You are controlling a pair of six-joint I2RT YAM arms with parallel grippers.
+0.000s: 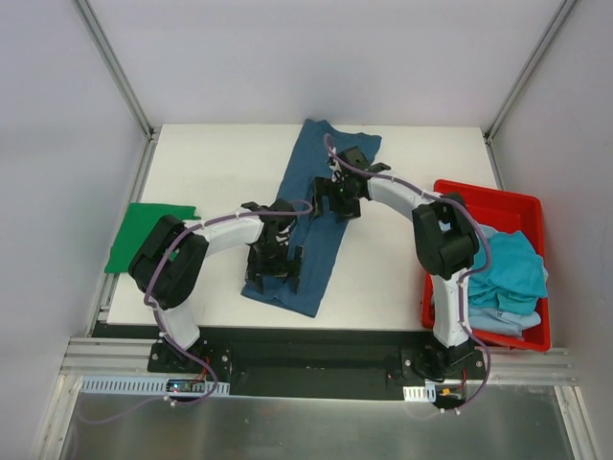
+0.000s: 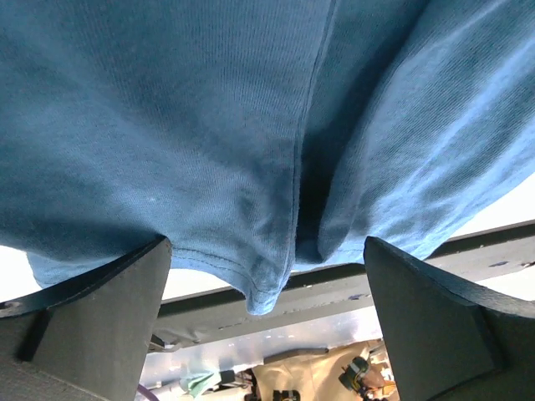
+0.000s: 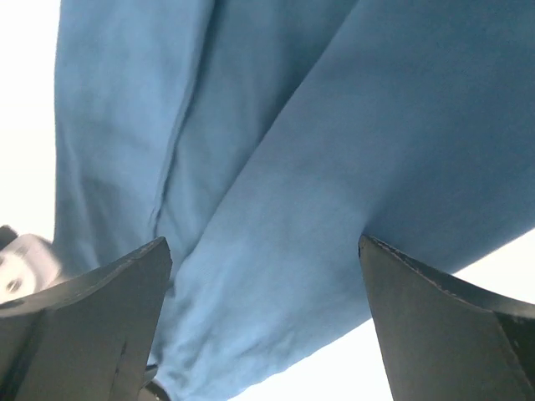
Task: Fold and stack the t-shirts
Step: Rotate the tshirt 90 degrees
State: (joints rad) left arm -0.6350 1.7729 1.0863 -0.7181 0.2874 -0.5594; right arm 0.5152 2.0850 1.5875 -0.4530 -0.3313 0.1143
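The left pincer (image 1: 275, 276) stands open low in the middle of the overhead frame, over the near end of the dark teal-blue t-shirt (image 1: 305, 172). In its own wrist view the pincer (image 2: 267, 322) has its two dark fingers (image 2: 92, 326) spread to the lower corners of the frame, with the shirt's cloth (image 2: 209, 125) filling the space above them and a stitched hem (image 2: 259, 296) dipping between them. The right pincer (image 1: 335, 201) is open too, set over the upper middle of the same shirt. Its wrist view shows the pincer (image 3: 263, 330) with fingers (image 3: 451, 334) wide apart and creased blue cloth (image 3: 334, 167) across the frame. Whether any fingertip presses the fabric cannot be told. The white worktop (image 1: 211, 163) takes up the centre of the overhead frame. On it the dark teal-blue t-shirt lies as a long narrow strip, slanting from the upper middle down toward the lower left of centre. At the right edge sits a red bin (image 1: 479, 192), holding a heap with a teal t-shirt (image 1: 512, 264) on top and a light blue one (image 1: 508, 318) under it at the near end. At the left edge lies a bright green t-shirt (image 1: 144, 235), flat and folded, partly behind the left arm and well apart from the blue strip.
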